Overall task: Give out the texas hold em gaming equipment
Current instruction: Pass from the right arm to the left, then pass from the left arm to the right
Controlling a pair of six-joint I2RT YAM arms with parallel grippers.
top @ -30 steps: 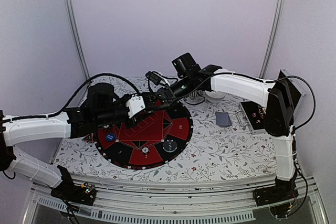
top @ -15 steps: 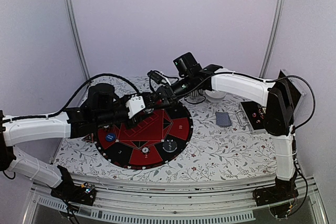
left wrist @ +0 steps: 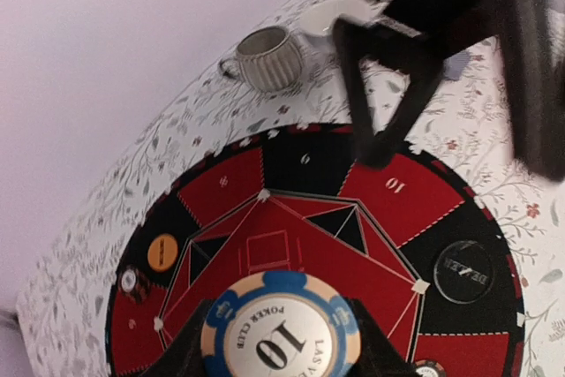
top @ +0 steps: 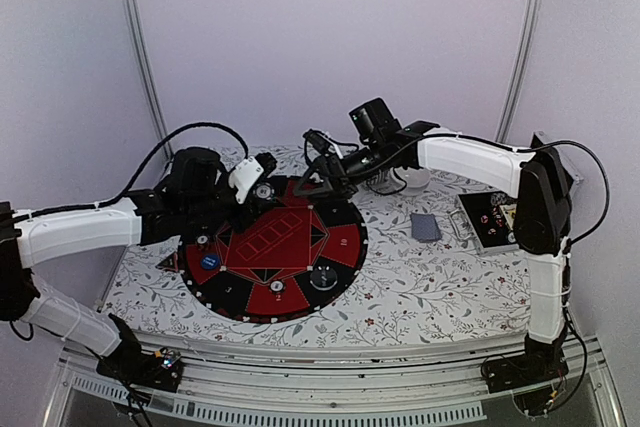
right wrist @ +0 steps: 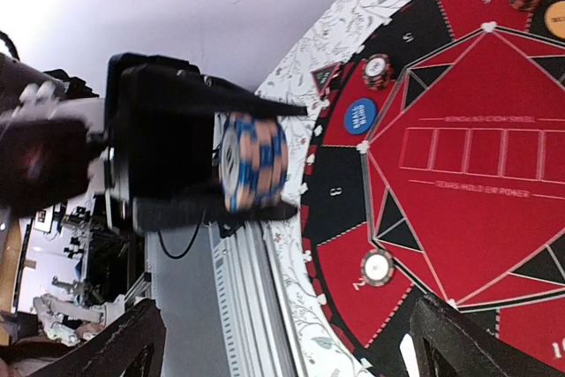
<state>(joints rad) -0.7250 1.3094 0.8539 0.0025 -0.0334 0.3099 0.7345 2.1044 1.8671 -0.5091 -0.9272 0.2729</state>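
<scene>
Left gripper, centre-left of the top view over the mat's upper-left rim, is part-closed, pinching a blue-and-orange chip stack by its rim. Right gripper hangs just beside it, spread wide, holding nothing. Best to level the stack, lower it onto a vacant numbered segment, then release gently.

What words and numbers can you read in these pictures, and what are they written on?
"10", "POKER CLUB", "LAS V...": on the blue-edged chip close to the left wrist camera.
"10", "9", "8": on the round mat, in its outer segments.
"TEXAS HOLD'EM POKER": in the mat's red middle, small and faint.
"DEALER": on the black disc, seen upside down.
Blue disc: it has white words, but they are too blurred to read.
</scene>
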